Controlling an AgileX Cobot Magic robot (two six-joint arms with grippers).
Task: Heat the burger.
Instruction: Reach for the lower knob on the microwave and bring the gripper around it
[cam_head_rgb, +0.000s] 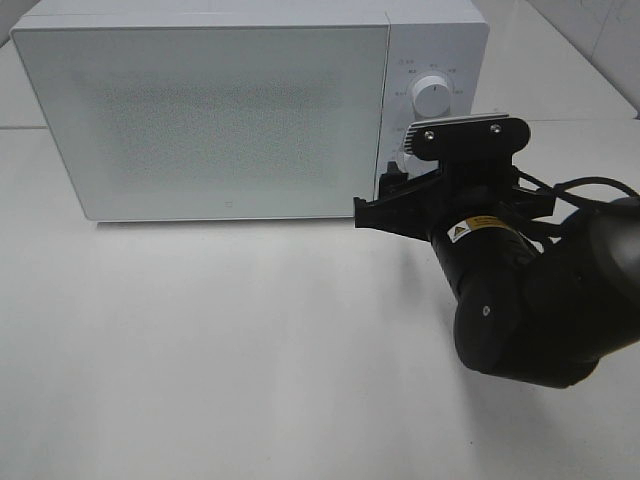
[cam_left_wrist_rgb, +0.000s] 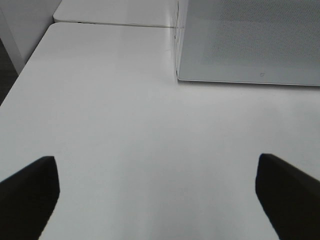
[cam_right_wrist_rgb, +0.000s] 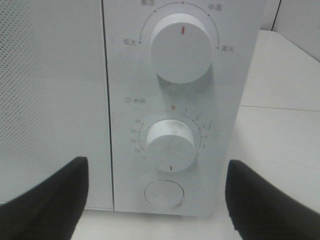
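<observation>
Burger out of sight, perhaps behind the shut door of the microwave (cam_head_rgb: 200, 110). Right gripper (cam_right_wrist_rgb: 156, 175) spread empty before the microwave's timer knob (cam_right_wrist_rgb: 171, 145); left gripper (cam_left_wrist_rgb: 156, 182) released, empty, before the microwave. Might slip on the smooth knob, overshoot the time, or shove the microwave back

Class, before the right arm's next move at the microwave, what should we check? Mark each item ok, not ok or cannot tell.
1. Microwave door shut: ok.
2. Burger inside: cannot tell, none in view.
3. Right tool open, facing the lower knob: ok.
4. Lower knob off zero, mark pointing down: ok.
5. Upper knob mark straight up: ok.
6. Left tool open over the table, holding nothing: ok.
</observation>
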